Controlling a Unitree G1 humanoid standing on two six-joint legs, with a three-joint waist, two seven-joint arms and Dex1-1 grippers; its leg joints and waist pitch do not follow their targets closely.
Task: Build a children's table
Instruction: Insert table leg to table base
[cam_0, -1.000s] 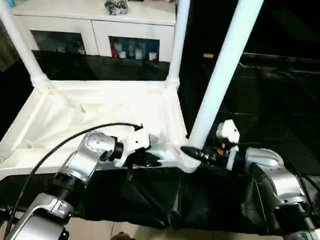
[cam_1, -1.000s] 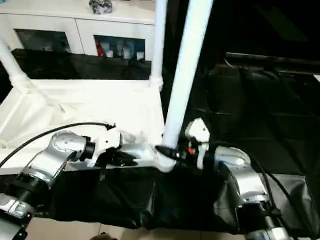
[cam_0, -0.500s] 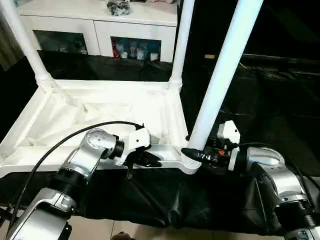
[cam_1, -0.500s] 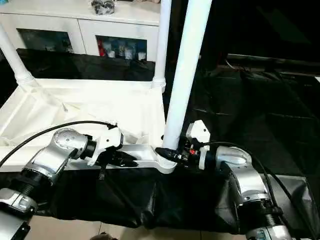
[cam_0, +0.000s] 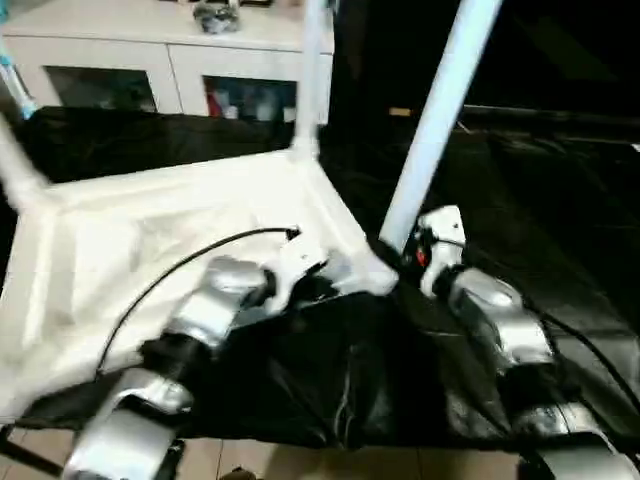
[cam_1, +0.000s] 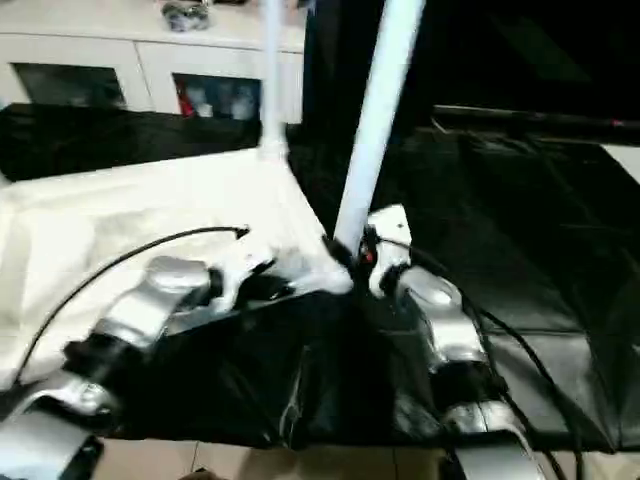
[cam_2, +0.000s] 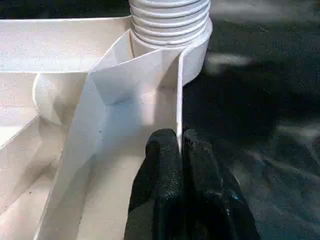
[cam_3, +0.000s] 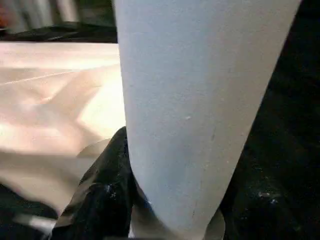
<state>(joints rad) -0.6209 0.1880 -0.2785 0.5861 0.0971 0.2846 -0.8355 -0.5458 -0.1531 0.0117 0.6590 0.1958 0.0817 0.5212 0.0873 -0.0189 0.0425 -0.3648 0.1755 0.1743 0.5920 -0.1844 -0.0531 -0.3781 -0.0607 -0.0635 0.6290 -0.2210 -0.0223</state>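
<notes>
Upside down on the black-covered work table (cam_0: 560, 200), the children's table (cam_0: 150, 230) has its rim pinched by the left gripper (cam_2: 180, 150), while the right gripper (cam_0: 395, 258) clasps the near leg (cam_0: 430, 130) just above its corner socket

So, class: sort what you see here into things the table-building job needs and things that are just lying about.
Part of the job:
- tabletop, upside down
- near leg in its corner socket
- far leg
- left gripper, pinching the rim
- right gripper, around the near leg's base

Just lying about:
- white cabinet behind
- grey object on top of it
- black cover on the work table
</notes>
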